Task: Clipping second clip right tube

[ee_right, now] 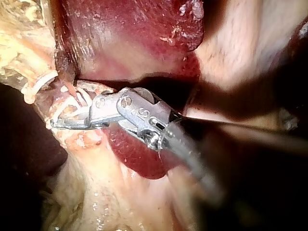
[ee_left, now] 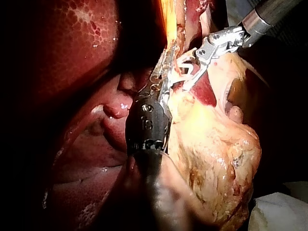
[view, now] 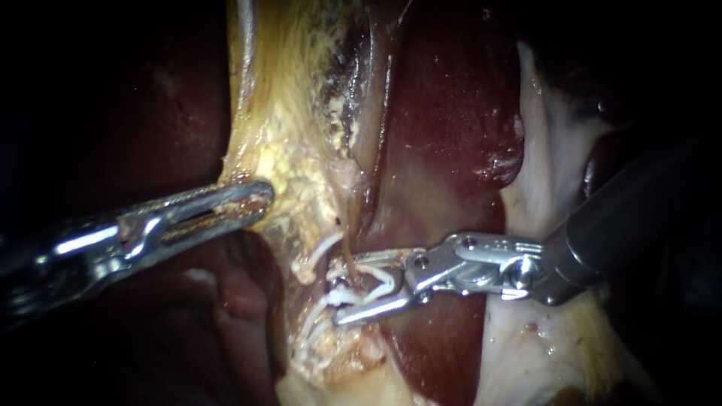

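Dark red liver (view: 451, 113) is being seen as the background, with yellow tissue (view: 293, 135) hanging down in front of it. Near the middle, a thin tube (view: 348, 259) is being shown, small and reddish, and every place below is being told from it. It is likely the right tube of the task, though this is not being made sure by the endoscope view.

Some things could go wrong from here. If the jaws are squeezed while the thin tube is lying only partly inside them, the clip could be left half on and could slip off. If the clip is pushed against the fitted clips (view: 316, 254), which are sitting just left of the tube, the clips could be crossed or tangled. If the yellow tissue is pulled too hard, the tube could be stretched or torn, because it looks very thin. A bit of liver behind the tube could be pinched too.

The jaws of the right instrument (view: 346, 289) are being held fairly wide apart, with the tube passing between them. An open white clip (view: 372, 289) is being carried inside them, and one leg seems to be lying against each jaw. The left instrument (view: 259, 199) is being kept well to the left of the tube. Its jaws are being pressed nearly together on the edge of the yellow tissue.
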Robot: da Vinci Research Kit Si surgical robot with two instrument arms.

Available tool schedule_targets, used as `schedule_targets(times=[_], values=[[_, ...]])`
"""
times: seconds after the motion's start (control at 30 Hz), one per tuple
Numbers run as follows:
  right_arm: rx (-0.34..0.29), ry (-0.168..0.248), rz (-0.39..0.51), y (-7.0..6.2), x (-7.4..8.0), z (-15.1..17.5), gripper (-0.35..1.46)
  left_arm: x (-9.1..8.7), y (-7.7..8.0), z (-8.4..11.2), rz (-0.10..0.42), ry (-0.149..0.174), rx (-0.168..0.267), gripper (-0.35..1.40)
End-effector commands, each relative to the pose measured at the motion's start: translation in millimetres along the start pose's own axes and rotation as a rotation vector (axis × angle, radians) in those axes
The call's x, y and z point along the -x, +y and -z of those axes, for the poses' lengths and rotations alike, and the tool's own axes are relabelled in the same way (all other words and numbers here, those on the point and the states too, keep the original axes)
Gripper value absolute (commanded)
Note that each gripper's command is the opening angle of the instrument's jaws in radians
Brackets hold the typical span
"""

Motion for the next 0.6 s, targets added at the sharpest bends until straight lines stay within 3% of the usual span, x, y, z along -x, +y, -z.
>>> schedule_targets(times=[0.03, 0.13, 0.17, 0.23, 0.27, 0.6], values=[[-0.001, 0.0, -0.004, 0.0, 0.0, 0.0, 0.52, 0.0, 0.0, 0.0, 0.0, 0.0, 0.0, -0.35], [-0.003, 0.002, -0.057, 0.1, 0.0, 0.0, 0.42, 0.0, 0.0, -0.1, 0.0, 0.0, 0.0, -0.35], [-0.004, 0.003, -0.086, 0.0, 0.1, 0.1, 0.27, 0.0, 0.0, -0.1, 0.0, 0.0, 0.0, -0.35], [0.008, 0.003, -0.123, -0.1, 0.2, 0.5, -0.22, 0.0, 0.0, -0.1, 0.0, 0.0, 0.0, -0.35], [0.024, -0.005, -0.137, -0.1, 0.1, 0.7, -0.35, 0.0, 0.0, -0.1, 0.0, 0.0, 0.0, -0.35], [0.034, -0.015, -0.169, 0.0, -0.1, 1.1, -0.35, 0.0, 0.1, -0.1, 0.0, 0.0, 0.0, -0.35]])
